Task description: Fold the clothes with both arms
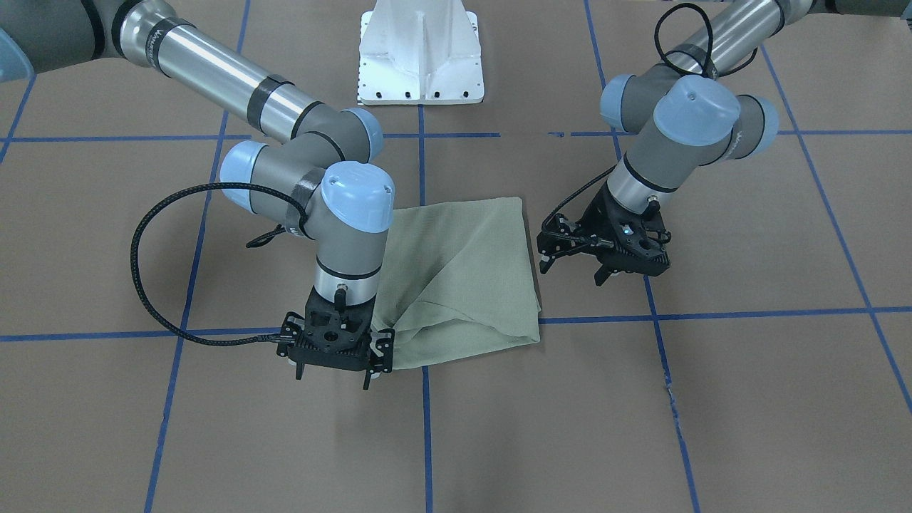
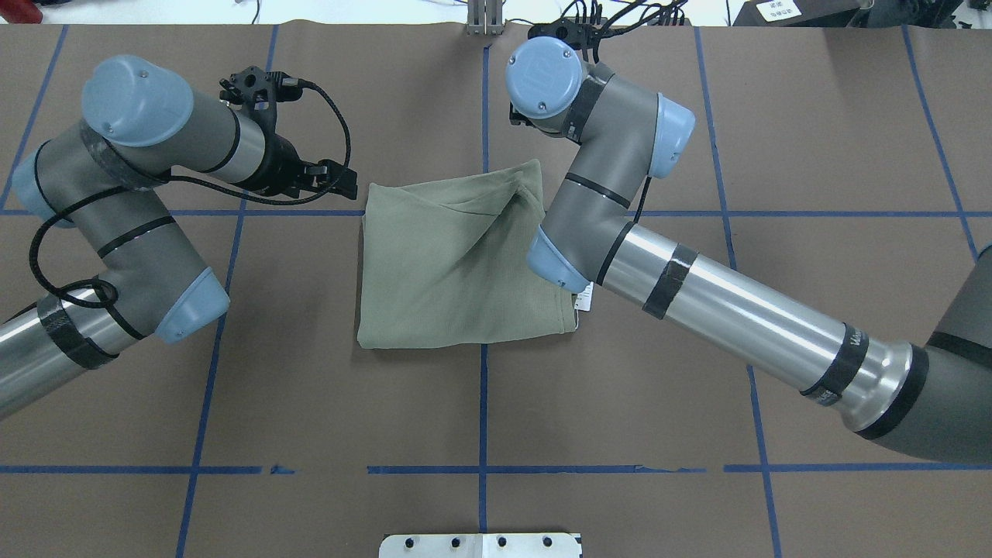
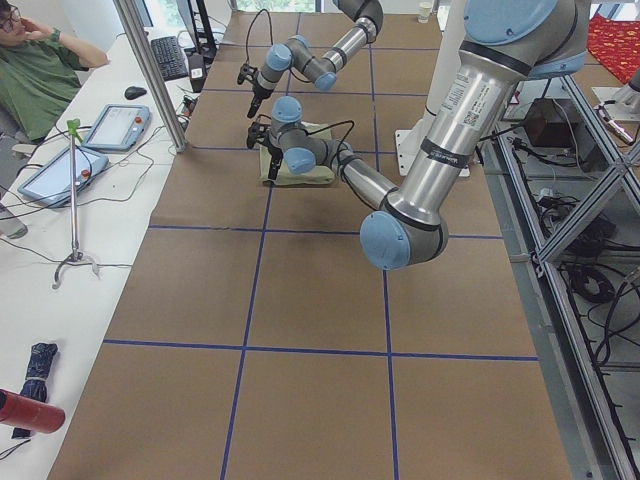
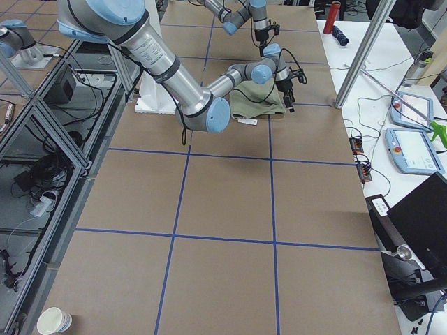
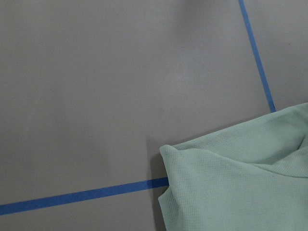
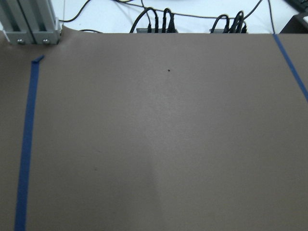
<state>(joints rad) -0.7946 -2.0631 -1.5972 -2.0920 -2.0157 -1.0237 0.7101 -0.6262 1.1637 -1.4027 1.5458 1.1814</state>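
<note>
The sage-green shirt [image 1: 463, 278] lies folded into a rough square at the table's middle, with a raised crease running toward its far corner [image 2: 449, 271]. Its white hang tag [image 2: 583, 298] peeks out under my right arm's elbow. My left gripper [image 1: 572, 273] is open and empty, just off the shirt's side edge; the left wrist view shows the shirt's corner [image 5: 240, 183]. My right gripper [image 1: 333, 376] is open, right beside the shirt's far corner, with nothing between its fingers. The right wrist view shows bare table, with cables and a metal bracket at its far edge.
The white pedestal base [image 1: 420, 57] stands on the robot's side. Blue tape lines [image 1: 427, 427] grid the brown table. Cables [image 6: 154, 24] hang at the far edge. A seated operator [image 3: 40, 70] and tablets [image 3: 115, 125] are at a side table.
</note>
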